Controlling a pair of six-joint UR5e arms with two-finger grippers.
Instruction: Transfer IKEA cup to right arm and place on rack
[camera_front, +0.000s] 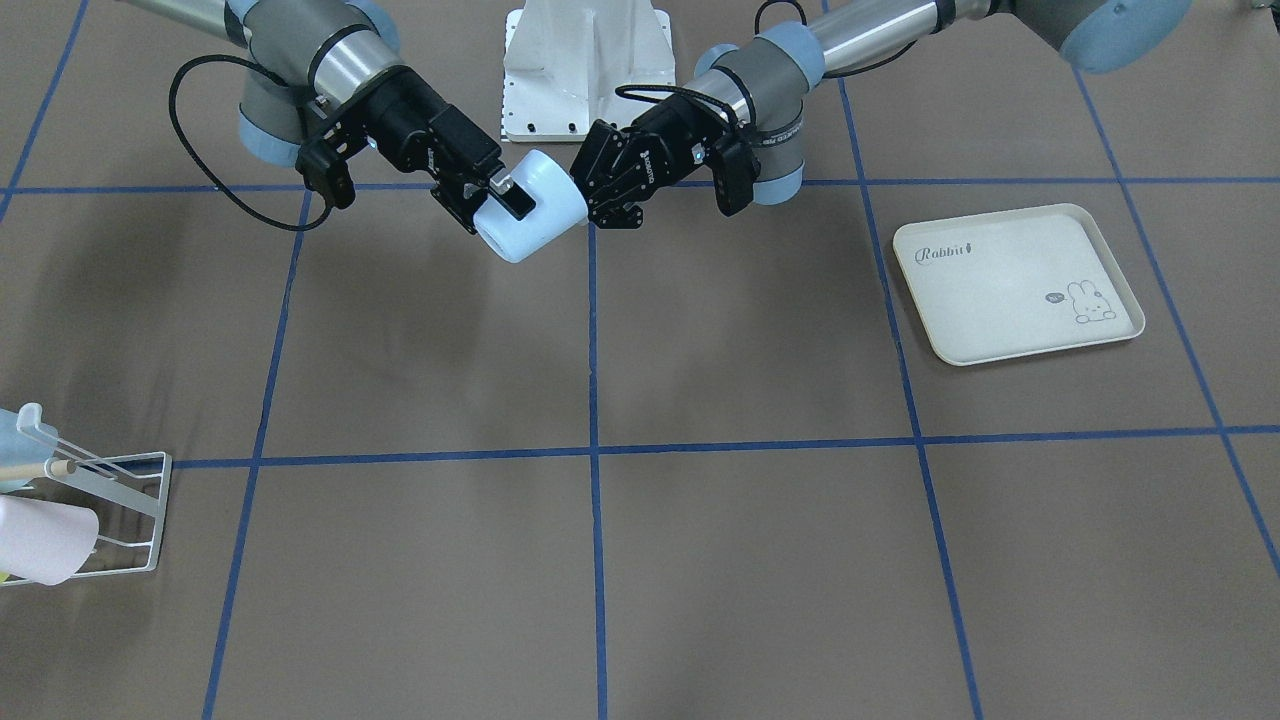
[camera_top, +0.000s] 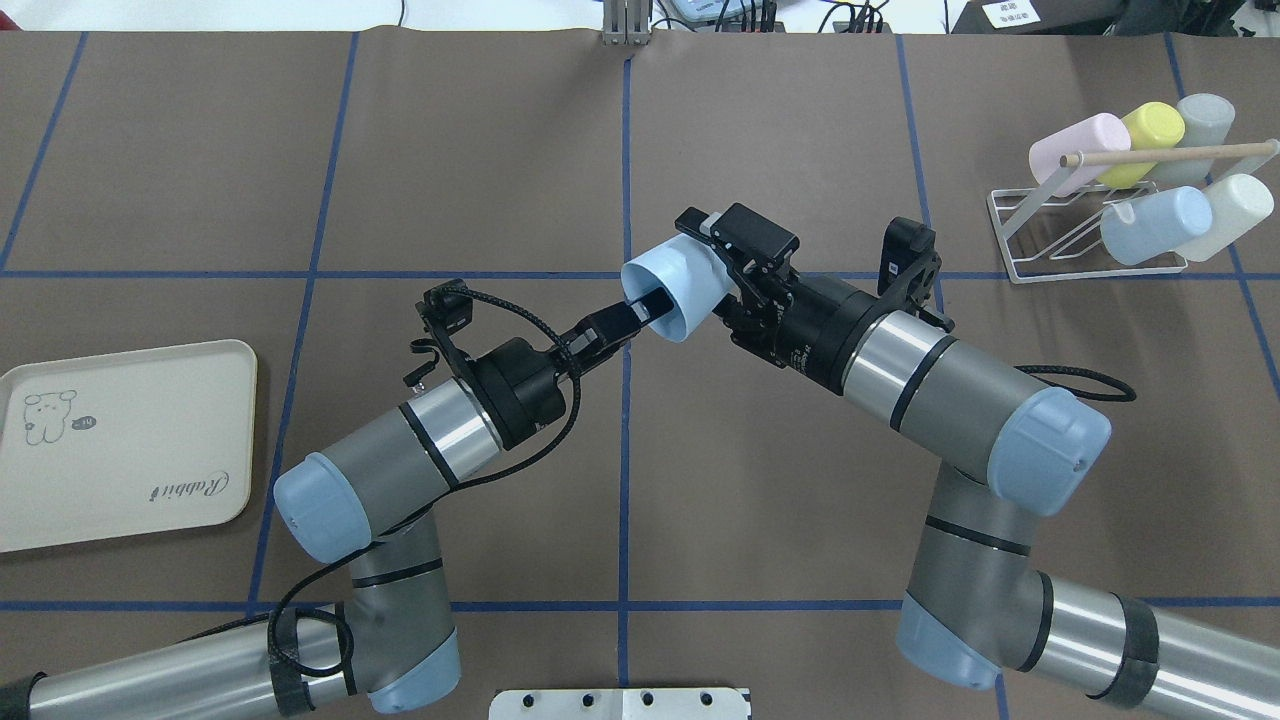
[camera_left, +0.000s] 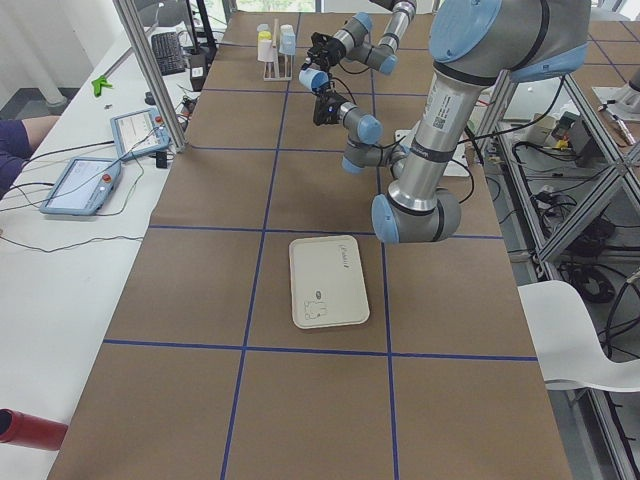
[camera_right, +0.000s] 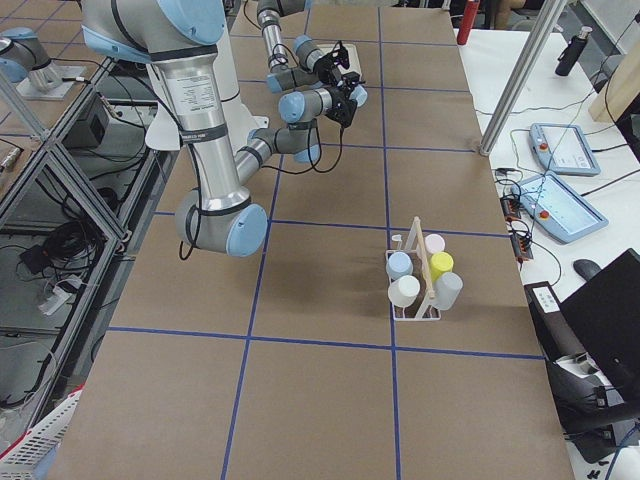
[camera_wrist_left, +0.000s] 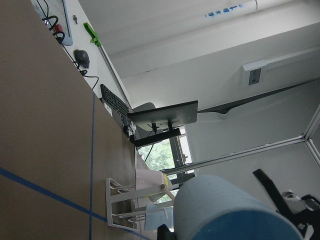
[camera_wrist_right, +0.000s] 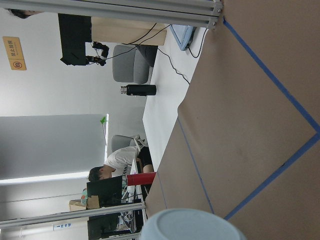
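**Overhead:** The pale-blue IKEA cup (camera_top: 682, 285) hangs above the middle of the table (camera_top: 200, 150), between the two claws, so the hand-over looks to be under way. The right claw (camera_top: 705, 270) stands open around the cup near the base. The left claw (camera_top: 632, 318) has one finger inside the mouth, but I cannot tell whether it grips the wall. The cup lies roughly level. Its long axis runs along the line between the claws, mouth toward the left claw and base toward the right. The rack (camera_top: 1035, 203) stands well apart on the robot's right and carries five other cups (camera_top: 1160, 225). Release, carry and placing are all left to do.

**Front-facing:** The cup lies the same way, and an open right-claw finger stands at its side.

**Side views:** The cup is too small to judge.

**Left wrist:** The cup's blue wall fills the lower right, with the rack beyond it.

**Right wrist:** Only a rounded end of the cup shows at the bottom edge.
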